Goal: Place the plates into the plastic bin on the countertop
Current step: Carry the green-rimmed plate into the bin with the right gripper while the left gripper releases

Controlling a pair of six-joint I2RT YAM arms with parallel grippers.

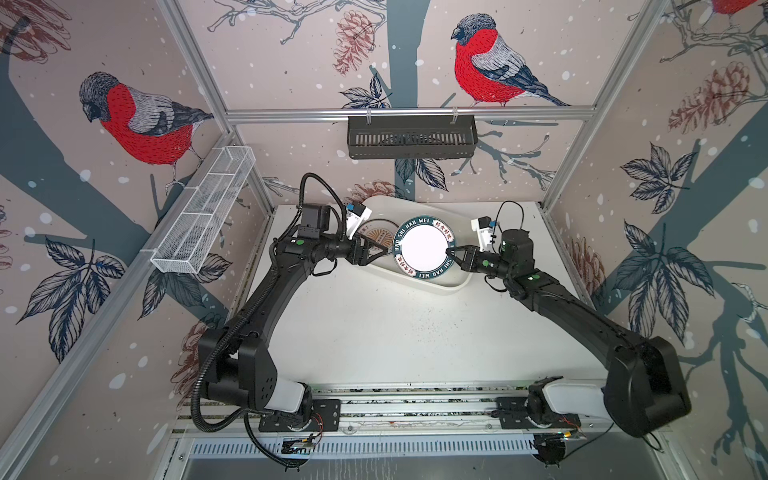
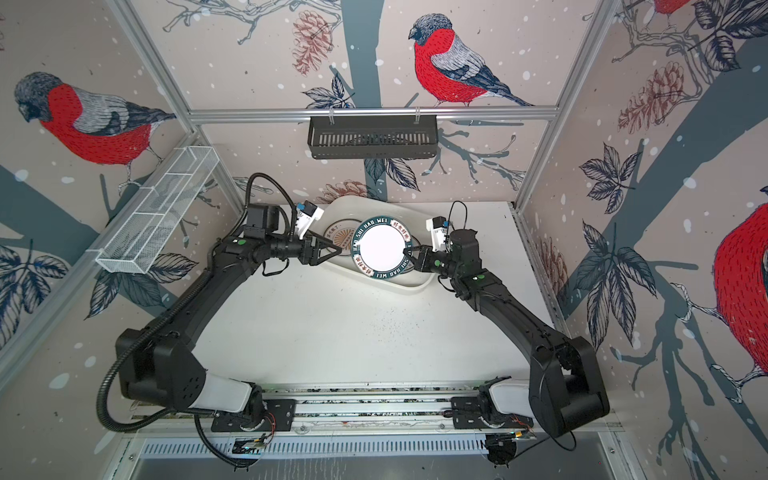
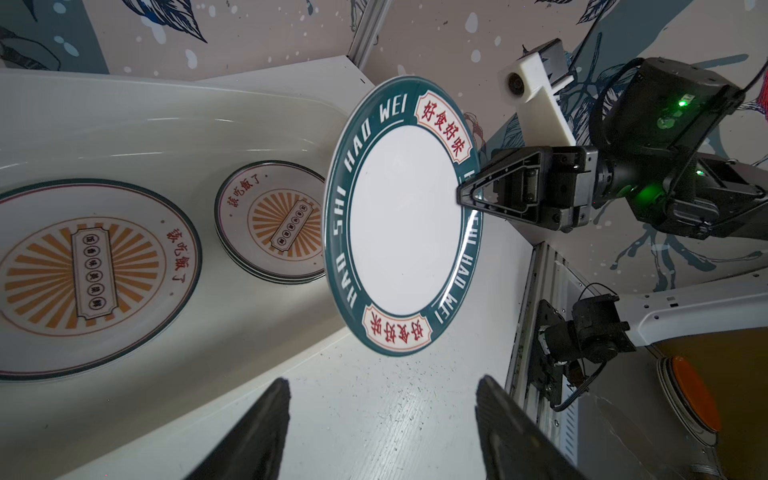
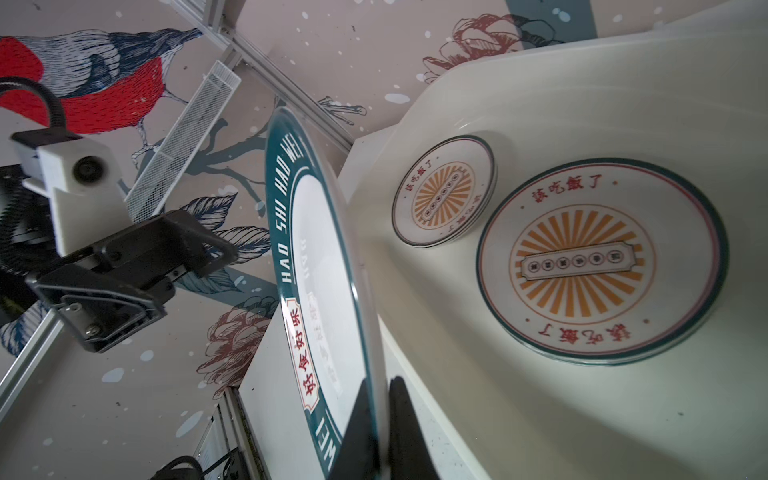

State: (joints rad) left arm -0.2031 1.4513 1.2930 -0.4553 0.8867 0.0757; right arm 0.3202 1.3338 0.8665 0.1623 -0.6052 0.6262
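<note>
We start with the round glossy white plate with the broad dark-green rim (image 1: 424,251) (image 2: 382,251) (image 3: 403,216) (image 4: 316,291). It sits face up in the air over the large glossy white rectangular plastic bin (image 1: 440,289) (image 3: 166,124) (image 4: 582,104). Its rim reads "HAO SHI HAO WEI" in white capitals, and two cream cartouches carry the red characters 好食好味.

The right end effector (image 1: 451,250) (image 3: 463,195) (image 4: 384,399) is clamped on the plate's right rim, one black finger above it and one below.

The left end effector (image 1: 384,249) (image 3: 382,380) (image 4: 195,278) is spread apart with nothing in it. Its tips are just left of the plate and clear of it.

On the bin's smooth floor we see a larger white plate with an orange sunburst centre and thin dark rim (image 3: 91,274) (image 4: 602,262) lying flat on the left. To its right is a short stack of smaller sunburst plates (image 3: 274,220) (image 4: 442,191). Both designs bear the red characters 該吃飯了.

The bin has rounded corners and low walls. It lies at a slant on the far part of the flat white tabletop with dark specks (image 1: 374,332).

A black slatted basket (image 1: 411,137) hangs on the far aluminium rail, and a white wire-mesh basket (image 1: 203,216) on the left rail. The walls behind show red-breasted birds on branches.
</note>
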